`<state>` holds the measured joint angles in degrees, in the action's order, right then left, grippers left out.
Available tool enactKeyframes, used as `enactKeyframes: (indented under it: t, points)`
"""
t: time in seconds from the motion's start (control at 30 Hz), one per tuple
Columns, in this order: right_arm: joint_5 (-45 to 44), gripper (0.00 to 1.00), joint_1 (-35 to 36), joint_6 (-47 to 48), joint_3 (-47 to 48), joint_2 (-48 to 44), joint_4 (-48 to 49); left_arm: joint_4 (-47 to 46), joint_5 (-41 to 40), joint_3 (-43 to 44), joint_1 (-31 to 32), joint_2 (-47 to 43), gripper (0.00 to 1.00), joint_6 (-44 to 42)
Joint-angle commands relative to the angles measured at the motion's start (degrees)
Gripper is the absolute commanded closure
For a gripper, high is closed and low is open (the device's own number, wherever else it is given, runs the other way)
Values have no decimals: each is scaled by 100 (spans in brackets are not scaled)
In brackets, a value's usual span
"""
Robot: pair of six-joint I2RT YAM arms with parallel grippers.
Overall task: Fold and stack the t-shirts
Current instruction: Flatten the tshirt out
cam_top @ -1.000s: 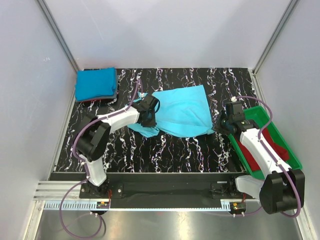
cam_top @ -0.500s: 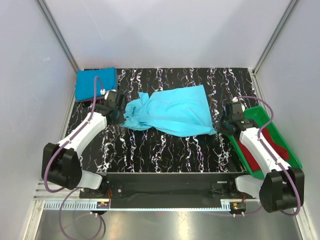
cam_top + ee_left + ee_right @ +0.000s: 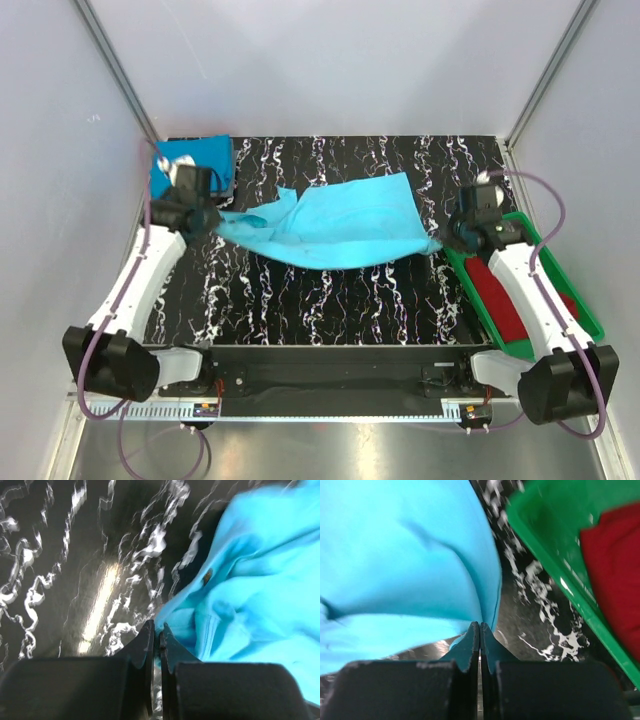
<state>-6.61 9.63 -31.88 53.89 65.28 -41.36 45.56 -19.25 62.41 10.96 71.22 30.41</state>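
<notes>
Top external view, L to R: a folded deep-blue cloth t-shirt [image 3: 190, 160] lies at the far-L corner of the black white-veined worktop [image 3: 330, 300]. Just beside it the left hand [image 3: 210, 218] is clenched on the bunched L end of the light turquoise cloth t-shirt [image 3: 335, 225]; L wrist view shows the fingers pinched together on the cloth edge. The shirt is pulled out btwn both hands across mid-worktop, long axis running L–R, narrow at the L end, widest toward the far-R corner. The right hand [image 3: 445, 243] is clenched on the shirt's near-R corner. Far R, a green plastic tray [image 3: 580, 300] holds a dark red cloth shirt [image 3: 505, 300].
</notes>
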Motion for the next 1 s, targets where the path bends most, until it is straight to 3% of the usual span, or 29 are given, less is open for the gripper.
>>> enactKeyframes:
  t: [0.0, 0.1, 0.23, 0.33, 0.37, 0.5, 0.7, 0.83, 0.97]
  points:
    - [-367, 100, -162, 85, 1427, 116, -196, 169, 61, 1666, -243, 119, 100, -193]
    - [-455, 100, -321, 199, 2158, 371, -521, 479, 79, 2387, -524, 357, 100, -308]
    - [-17, 100, -321, 217, 2302, 302, -531, 480, 341, 2338, -657, 252, 100, -352]
    - [800, 100, -330, -11, 1347, -75, -155, 191, 1061, 1364, -657, 7, 100, -133]
    - [889, 100, -321, -124, 1048, -172, -118, 120, 1281, 630, -657, -72, 100, -89]
    - [653, 100, -321, -205, -244, -559, -117, -283, 967, -922, -657, -565, 100, 70]
    - [644, 100, -321, -310, -571, -954, -101, -364, 975, -1416, -665, -1136, 100, 131]
    - [1091, 81, -321, -494, -950, -921, 85, -364, 1036, -1513, -665, -1067, 100, 140]
    - [1294, 68, -321, -644, -951, -780, -47, -259, 897, -1469, -657, -899, 50, -9]
